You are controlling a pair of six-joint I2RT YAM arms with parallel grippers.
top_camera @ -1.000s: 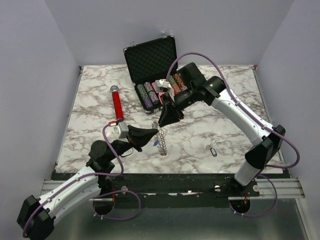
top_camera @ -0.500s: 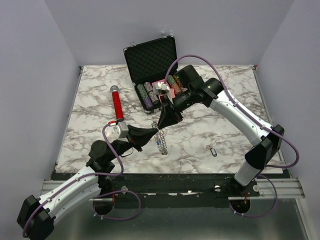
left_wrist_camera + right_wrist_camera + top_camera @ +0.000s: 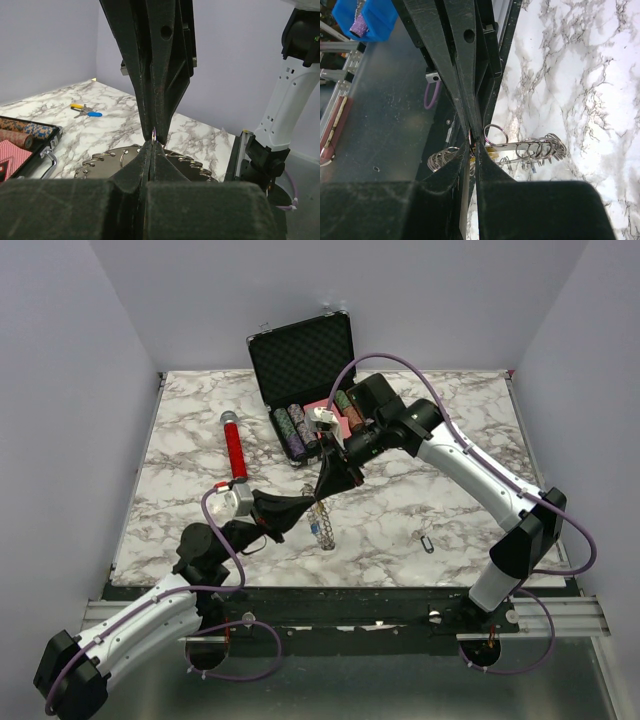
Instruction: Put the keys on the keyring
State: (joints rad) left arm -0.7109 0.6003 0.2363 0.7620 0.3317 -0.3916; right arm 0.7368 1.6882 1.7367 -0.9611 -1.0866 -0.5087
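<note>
The keyring (image 3: 320,528), a silver disc fringed with small rings, hangs on edge well above the table. It also shows in the left wrist view (image 3: 102,165) and the right wrist view (image 3: 532,148). My left gripper (image 3: 314,505) is shut on its upper edge (image 3: 151,146). My right gripper (image 3: 323,492) comes down from the far side, tip to tip with the left one, shut on a small silver ring (image 3: 154,134) at that edge. Two keys with yellow and blue tags (image 3: 85,109) lie on the table. A black-tagged key (image 3: 427,542) lies at the near right.
An open black case (image 3: 300,360) with rows of poker chips stands at the back centre. A red microphone-like cylinder (image 3: 234,450) lies left of centre. The right arm spans the table's middle right. The table's front edge (image 3: 340,585) lies in front of the keyring.
My right gripper has barely moved, and its tip still meets my left gripper's tip at the keyring. The left arm has barely moved.
</note>
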